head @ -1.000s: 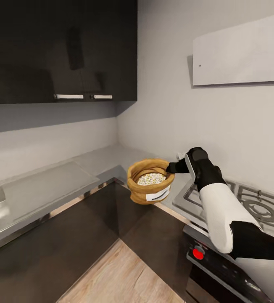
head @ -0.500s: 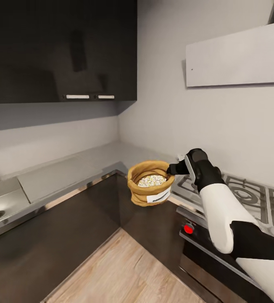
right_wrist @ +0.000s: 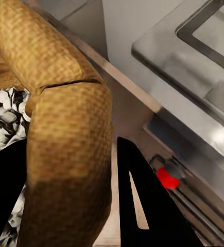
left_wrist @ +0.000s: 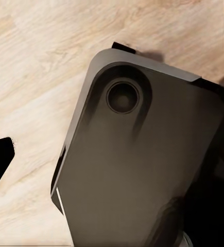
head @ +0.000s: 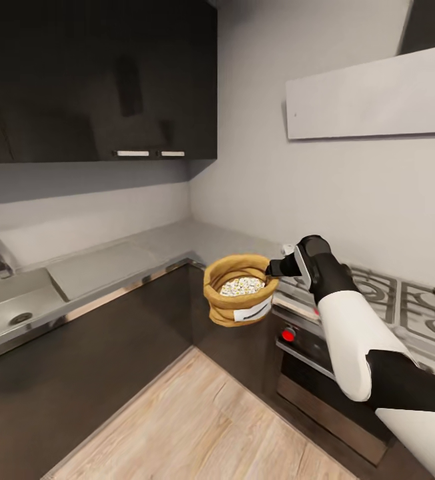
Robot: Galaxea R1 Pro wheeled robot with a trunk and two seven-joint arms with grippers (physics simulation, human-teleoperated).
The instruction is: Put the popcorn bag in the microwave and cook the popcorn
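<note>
The right pincer (head: 275,267) is clamped on the rolled rim of the popcorn bag (head: 237,291), holding the sack up in the air in front of the corner of the worktop (head: 177,241), above the dark cabinet fronts (head: 111,347) and the wooden floor (head: 197,427). In the right wrist view the two black fingers (right_wrist: 142,200) straddle the burlap wall of the bag (right_wrist: 65,149), one inside against the popcorn (right_wrist: 6,123) and one outside, closed down to the thickness of the fabric. The bag hangs upright with its white label facing the camera, and the pale kernels (head: 241,286) heap inside it. Just beside the bag, to the right in the head view, lies the gas hob (head: 391,300) with a red knob (head: 287,334) on the oven front below. A steel sink (head: 11,313) sits far left on the worktop. The left wrist view looks down at the floor and a dark grey part of the robot's body (left_wrist: 137,170); whether the left pincer is open or closed I cannot tell.
</note>
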